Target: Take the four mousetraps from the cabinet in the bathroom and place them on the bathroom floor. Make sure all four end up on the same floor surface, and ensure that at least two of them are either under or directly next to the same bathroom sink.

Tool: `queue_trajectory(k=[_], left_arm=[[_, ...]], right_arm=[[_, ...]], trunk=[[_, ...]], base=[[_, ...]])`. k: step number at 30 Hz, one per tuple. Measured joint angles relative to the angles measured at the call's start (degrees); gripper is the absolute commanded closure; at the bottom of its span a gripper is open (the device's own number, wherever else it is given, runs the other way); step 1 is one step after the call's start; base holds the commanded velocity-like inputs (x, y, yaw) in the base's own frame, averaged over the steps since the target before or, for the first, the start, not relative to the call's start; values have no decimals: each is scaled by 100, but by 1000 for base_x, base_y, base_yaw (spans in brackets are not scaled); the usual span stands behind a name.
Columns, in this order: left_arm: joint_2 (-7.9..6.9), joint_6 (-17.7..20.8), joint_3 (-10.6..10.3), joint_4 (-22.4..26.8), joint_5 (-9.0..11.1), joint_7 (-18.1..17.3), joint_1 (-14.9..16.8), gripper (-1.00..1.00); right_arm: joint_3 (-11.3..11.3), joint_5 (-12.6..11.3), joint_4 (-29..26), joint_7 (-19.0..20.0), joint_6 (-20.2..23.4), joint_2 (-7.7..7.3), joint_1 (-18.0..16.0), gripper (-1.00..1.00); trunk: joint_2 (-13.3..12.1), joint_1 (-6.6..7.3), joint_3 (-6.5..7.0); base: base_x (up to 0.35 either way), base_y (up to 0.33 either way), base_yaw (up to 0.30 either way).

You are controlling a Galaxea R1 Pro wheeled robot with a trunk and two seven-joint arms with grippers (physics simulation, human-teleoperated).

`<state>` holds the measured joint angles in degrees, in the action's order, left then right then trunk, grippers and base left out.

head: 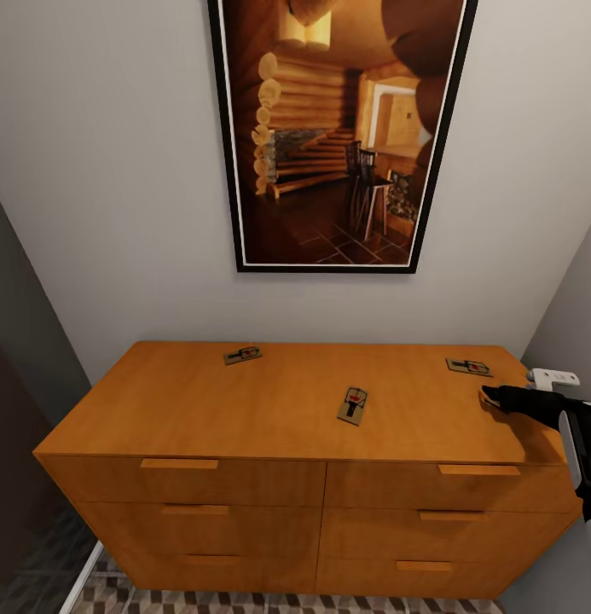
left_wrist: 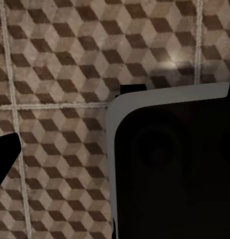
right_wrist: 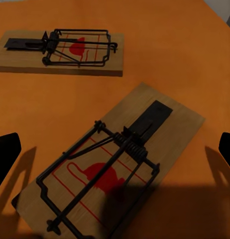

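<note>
Three mousetraps lie apart on the orange-brown cabinet (head: 201, 409): one at the back left (head: 243, 355), one mid-front (head: 353, 404), one at the back right (head: 469, 367). My right gripper (head: 491, 396) hovers low over the top's right end, above another mousetrap (right_wrist: 115, 169). In the right wrist view that trap lies between the open fingers (right_wrist: 5, 154), untouched, with the back-right mousetrap (right_wrist: 65, 50) beyond it. One dark fingertip (left_wrist: 5, 154) of my left gripper shows at the frame's edge over the cube-patterned bathroom floor (left_wrist: 70, 59), holding nothing. The sink is out of view.
A large framed picture (head: 338, 128) hangs on the wall behind the cabinet. Walls close in on both sides, and a white fitting (head: 553, 378) juts out by the right gripper. Patterned floor (head: 244, 601) shows below the drawers. A dark robot part (left_wrist: 174, 169) blocks much of the left wrist view.
</note>
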<state>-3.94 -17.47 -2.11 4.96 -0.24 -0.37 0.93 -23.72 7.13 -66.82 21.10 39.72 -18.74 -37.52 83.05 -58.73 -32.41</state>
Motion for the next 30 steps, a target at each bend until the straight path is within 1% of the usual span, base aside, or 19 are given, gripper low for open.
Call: queue_trajectory(k=[30], left_arm=[[0,0,1,0,1,-2,0,-100]], right_arm=[[7,0,0,3,0,0,2,-100]], trunk=[[0,0,0]], base=[[0,0,0]])
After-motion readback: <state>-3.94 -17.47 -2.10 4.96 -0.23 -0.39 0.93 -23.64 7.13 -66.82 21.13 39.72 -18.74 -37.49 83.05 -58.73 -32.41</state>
